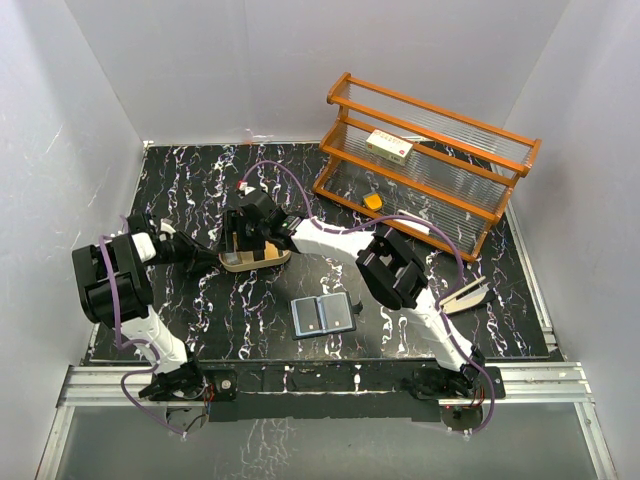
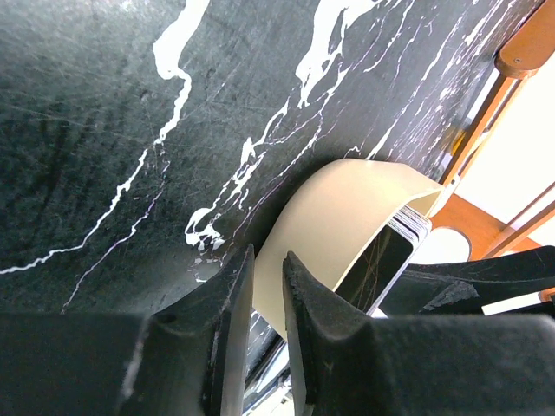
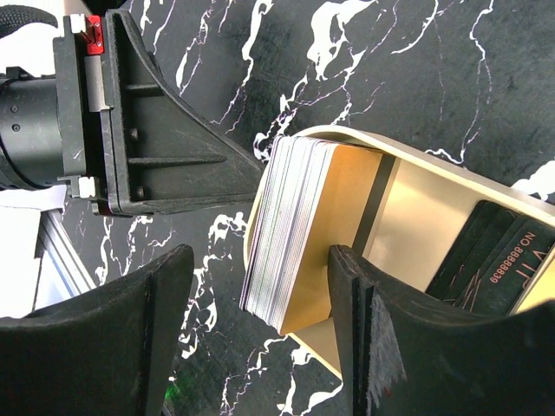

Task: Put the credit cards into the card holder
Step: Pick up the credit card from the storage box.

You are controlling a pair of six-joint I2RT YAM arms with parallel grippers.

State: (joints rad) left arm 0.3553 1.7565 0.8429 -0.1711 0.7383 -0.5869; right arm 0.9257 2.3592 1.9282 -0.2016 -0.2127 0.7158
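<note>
The credit cards [image 3: 290, 225] stand on edge in a thick stack inside the tan tray [image 3: 416, 208], in the middle of the right wrist view. A few dark cards [image 3: 494, 251] lie flat in the same tray, at the right of that view.

The right fingers [image 3: 373, 347] are open, one on each side of the stack. The finger on the right is at the tan face of the stack. The finger on the left is apart from it, with bench showing in between. They hold nothing yet.

The left fingers [image 2: 316, 329] are nearly closed and are both at the outer face of the tray's end wall.

The step looks like picking cards out of the tray. To do it well, the right fingers should close slowly and flat on the two faces of the stack, so no cards fan out or slip. Then they should lift straight up, because the tray wall is close around the stack and the left fingers sit just beside it.

The card holder [image 1: 323, 315] lies open on the bench [image 1: 200, 180], below and to the right of the tray in the top view, well apart from it. Nothing shows on the bench between them. The orange rack [image 1: 430, 170] at the upper right is out of the way.
</note>
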